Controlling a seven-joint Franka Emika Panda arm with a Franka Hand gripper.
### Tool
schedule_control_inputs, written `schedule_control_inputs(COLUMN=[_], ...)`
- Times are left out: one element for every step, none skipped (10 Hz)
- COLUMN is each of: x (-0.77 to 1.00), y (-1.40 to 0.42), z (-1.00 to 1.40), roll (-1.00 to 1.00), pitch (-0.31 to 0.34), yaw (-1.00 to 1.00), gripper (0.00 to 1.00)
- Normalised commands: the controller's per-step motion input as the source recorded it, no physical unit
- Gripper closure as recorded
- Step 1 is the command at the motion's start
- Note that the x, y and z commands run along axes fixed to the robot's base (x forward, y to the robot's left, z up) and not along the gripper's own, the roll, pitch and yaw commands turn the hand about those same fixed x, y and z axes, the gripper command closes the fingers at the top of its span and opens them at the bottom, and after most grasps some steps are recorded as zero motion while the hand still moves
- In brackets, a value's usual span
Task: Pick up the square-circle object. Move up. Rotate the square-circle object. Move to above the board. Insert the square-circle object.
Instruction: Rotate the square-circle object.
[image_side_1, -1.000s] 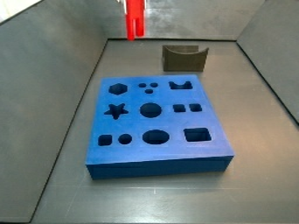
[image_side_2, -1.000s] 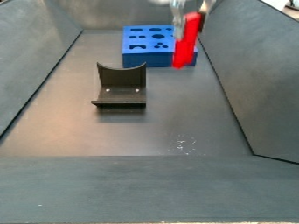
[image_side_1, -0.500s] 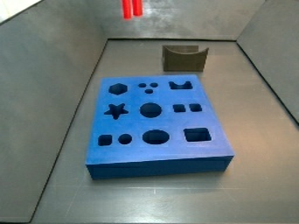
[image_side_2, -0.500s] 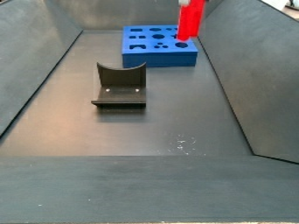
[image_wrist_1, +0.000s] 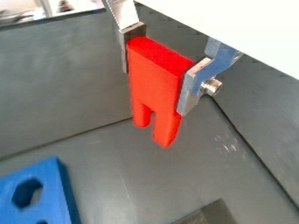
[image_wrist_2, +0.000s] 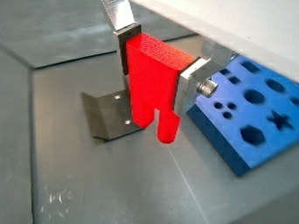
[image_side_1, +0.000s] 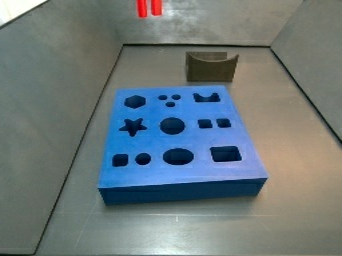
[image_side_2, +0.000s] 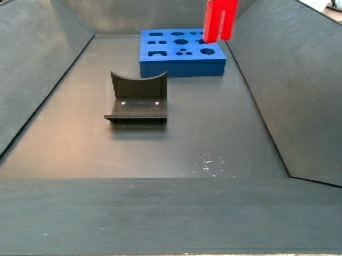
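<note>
My gripper (image_wrist_1: 162, 74) (image_wrist_2: 156, 72) is shut on the square-circle object (image_wrist_1: 158, 92) (image_wrist_2: 152, 83), a bright red block hanging with its two legs pointing down. Both silver fingers press its narrow sides. In both side views only the lower part of the red block (image_side_1: 150, 8) (image_side_2: 219, 20) shows at the upper edge, high above the floor; the gripper itself is cut off there. The board (image_side_1: 178, 140) (image_side_2: 174, 52), a thick blue slab with star, circle, square and hexagon holes, lies on the floor below. Its corner shows in both wrist views (image_wrist_1: 30, 191) (image_wrist_2: 251, 109).
A dark olive-brown notched holder (image_side_1: 211, 66) (image_side_2: 136, 98) (image_wrist_2: 111, 114) stands on the floor beside the board. Grey sloping walls enclose the floor on all sides.
The red block has risen steadily, and less of it now shows at the upper edge of the side views. The board and holder have not moved.
</note>
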Motion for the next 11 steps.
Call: schedule_control_inputs(x=[0.03, 0.03, 0.03, 0.03, 0.03, 0.03, 0.04, 0.04, 0.04, 0.05, 0.05], y=[0.01, 0.01, 0.01, 0.01, 0.01, 0.01, 0.01, 0.01, 0.01, 0.01, 0.01], z=[-0.01, 0.00, 0.00, 0.00, 0.00, 0.01, 0.01, 0.01, 0.01, 0.01, 0.01], roll=[0.00, 0.00, 0.00, 0.00, 0.00, 0.00, -0.01, -0.01, -0.01, -0.01, -0.01], pitch=[0.043, 0.045, 0.051, 0.055, 0.060, 0.073, 0.081, 0.102, 0.121, 0.110, 0.106], yaw=[-1.00, -1.00, -1.00, -1.00, -1.00, -1.00, -1.00, -1.00, -0.97, -0.62, -0.46], gripper=[1.00, 1.00, 1.00, 1.00, 1.00, 1.00, 1.00, 1.00, 1.00, 1.00, 1.00])
